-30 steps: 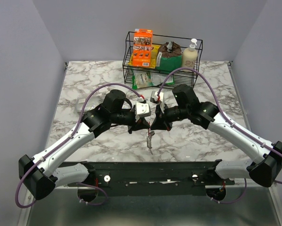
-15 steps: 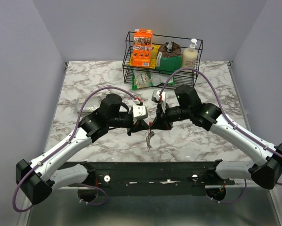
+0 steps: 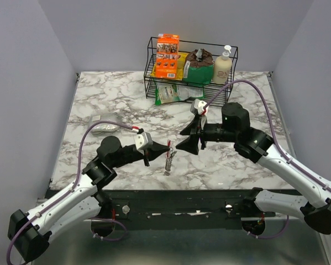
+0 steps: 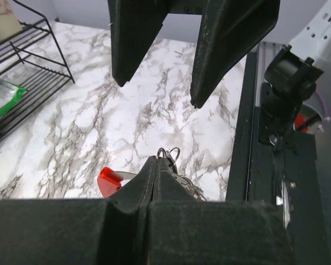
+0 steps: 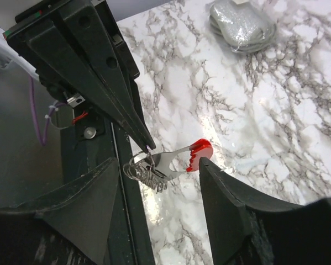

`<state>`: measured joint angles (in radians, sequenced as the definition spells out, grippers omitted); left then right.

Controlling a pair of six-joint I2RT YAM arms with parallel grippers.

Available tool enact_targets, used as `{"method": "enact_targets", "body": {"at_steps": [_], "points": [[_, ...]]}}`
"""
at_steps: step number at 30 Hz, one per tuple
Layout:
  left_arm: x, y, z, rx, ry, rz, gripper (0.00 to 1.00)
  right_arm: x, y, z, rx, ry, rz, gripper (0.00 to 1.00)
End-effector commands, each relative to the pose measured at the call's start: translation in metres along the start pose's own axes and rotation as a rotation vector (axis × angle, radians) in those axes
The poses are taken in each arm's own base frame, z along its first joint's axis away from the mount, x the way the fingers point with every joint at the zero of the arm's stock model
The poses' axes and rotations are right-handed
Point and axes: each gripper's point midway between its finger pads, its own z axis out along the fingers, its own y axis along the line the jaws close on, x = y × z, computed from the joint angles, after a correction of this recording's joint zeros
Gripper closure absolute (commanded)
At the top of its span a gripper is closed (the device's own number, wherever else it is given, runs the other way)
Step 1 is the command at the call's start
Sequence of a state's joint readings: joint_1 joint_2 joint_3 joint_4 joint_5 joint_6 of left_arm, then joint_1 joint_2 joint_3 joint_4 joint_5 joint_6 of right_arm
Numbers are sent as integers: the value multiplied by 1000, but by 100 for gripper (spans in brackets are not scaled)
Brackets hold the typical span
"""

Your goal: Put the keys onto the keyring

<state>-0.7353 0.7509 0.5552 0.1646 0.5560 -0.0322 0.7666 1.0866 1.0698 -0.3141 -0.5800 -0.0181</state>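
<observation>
My left gripper [image 3: 166,148] is shut on the keyring [image 5: 136,163], pinching the wire loop at its fingertips [image 4: 156,161]. The keys [image 5: 152,178] hang from that ring in a small silver bunch, together with a flat metal tag that has a red end [image 5: 199,150]. In the top view the bunch [image 3: 168,162] dangles well above the marble near the table's front. My right gripper [image 3: 182,142] stands open just right of the bunch. Its two fingers [image 5: 223,210] are both right of the bunch without touching it; the left wrist view shows that gripper [image 4: 157,94] from the front.
A black wire basket [image 3: 151,65] at the back holds an orange box, a dark bag and a soap bottle. A green packet [image 3: 172,94] lies on its lower shelf. A grey pouch [image 3: 104,127] sits at the left. A black rail [image 3: 182,194] runs along the near edge.
My right gripper has opened and lifted up, off the bunch. My left arm has turned with its fingertips almost in place, still holding the keyring, and the keys moved slightly left.
</observation>
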Motion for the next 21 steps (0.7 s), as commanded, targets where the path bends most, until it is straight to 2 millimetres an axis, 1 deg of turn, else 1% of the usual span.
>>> {"method": "enact_targets", "body": {"at_steps": [1, 5, 10, 12, 14, 17, 21], "points": [[-49, 11, -9, -106, -276, 24, 100, -12, -5, -2, 49, -69, -2, 30], [-60, 16, -18, -158, -389, 22, 100, -11, -1, -2, 29, -87, -12, 30], [-73, 14, -32, -176, -536, 35, 100, -14, 8, -3, -19, -108, -30, 30], [-74, 13, -32, -169, -552, 36, 100, -15, 17, -2, -75, -111, -39, 29], [-77, 9, -32, -148, -571, 45, 100, -19, 20, -1, -101, -126, -38, 29], [-81, 3, -31, -107, -585, 61, 100, -21, 19, 2, -105, -134, -33, 27], [-82, 0, -29, -88, -588, 65, 100, -20, 18, 7, -114, -131, -24, 27]]}}
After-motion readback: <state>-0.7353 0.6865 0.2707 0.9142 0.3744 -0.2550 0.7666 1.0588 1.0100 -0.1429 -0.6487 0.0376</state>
